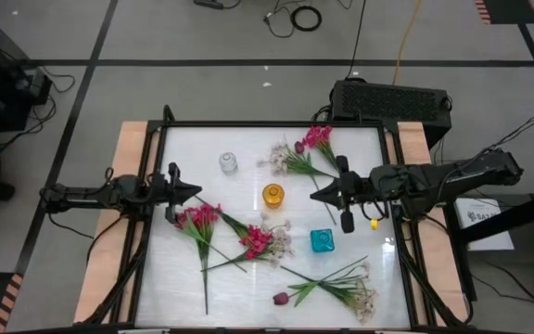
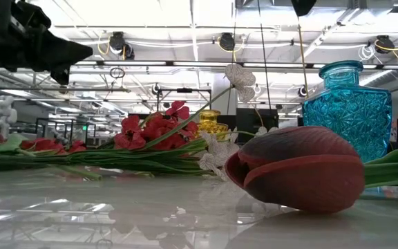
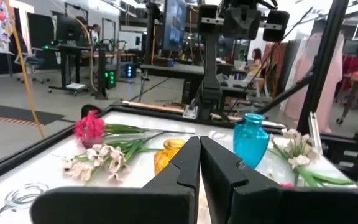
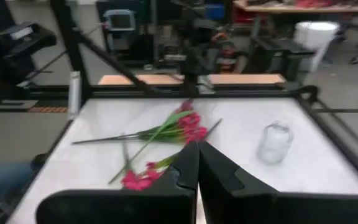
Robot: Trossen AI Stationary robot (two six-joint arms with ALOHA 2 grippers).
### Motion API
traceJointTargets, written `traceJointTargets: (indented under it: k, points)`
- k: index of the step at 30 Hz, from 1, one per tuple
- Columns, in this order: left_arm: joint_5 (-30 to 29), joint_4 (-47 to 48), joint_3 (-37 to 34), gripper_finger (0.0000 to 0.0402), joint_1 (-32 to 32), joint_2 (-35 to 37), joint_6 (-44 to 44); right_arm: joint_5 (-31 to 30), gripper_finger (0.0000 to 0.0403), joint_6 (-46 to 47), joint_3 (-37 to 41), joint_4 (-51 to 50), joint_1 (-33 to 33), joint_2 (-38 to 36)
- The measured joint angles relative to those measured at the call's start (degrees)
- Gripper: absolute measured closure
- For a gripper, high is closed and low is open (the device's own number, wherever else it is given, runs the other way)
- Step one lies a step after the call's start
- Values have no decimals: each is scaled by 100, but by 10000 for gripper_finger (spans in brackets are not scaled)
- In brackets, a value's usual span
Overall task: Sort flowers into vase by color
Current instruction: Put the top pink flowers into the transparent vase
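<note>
low view: maroon tulip bud lying sideways.

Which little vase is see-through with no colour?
The clear glass vase, at the table's far left. The other two are coloured: one amber, one turquoise.

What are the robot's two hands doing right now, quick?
Left gripper: shut, holding nothing.
Right gripper: shut, holding nothing.

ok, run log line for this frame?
left gripper: shut, empty, left side | right gripper: shut, empty, right side | flowers: on table | vases: empty
</note>
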State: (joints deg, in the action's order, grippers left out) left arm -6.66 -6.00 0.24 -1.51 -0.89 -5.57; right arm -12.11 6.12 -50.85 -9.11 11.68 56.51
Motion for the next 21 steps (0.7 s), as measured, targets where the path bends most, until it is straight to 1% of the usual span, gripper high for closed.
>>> traceJointTargets:
  k: [2,4,6,9,13,16,18,21]
  points:
    - [-10,-10,12,381,1,-2,50,-148,403,-12,5,-44,0,-2]
    - [-216,-237,79,381,2,-45,265,-155,403,-73,5,-46,-11,-2]
    - [-391,-282,415,381,4,-133,198,-158,403,-150,5,-42,-32,-2]
    - [-312,94,1141,381,4,-404,292,-157,403,-247,5,-44,-102,-2]
    - [-236,866,2326,381,0,-1240,371,-167,403,-258,5,11,-251,0]
    - [-105,1346,3199,381,0,-1997,657,-166,403,-286,5,44,-375,13]
    - [40,1608,3745,381,-1,-2467,894,-166,403,-346,5,42,-447,17]
    - [29,1912,4446,381,-2,-3013,1038,-164,403,-459,5,39,-545,61]
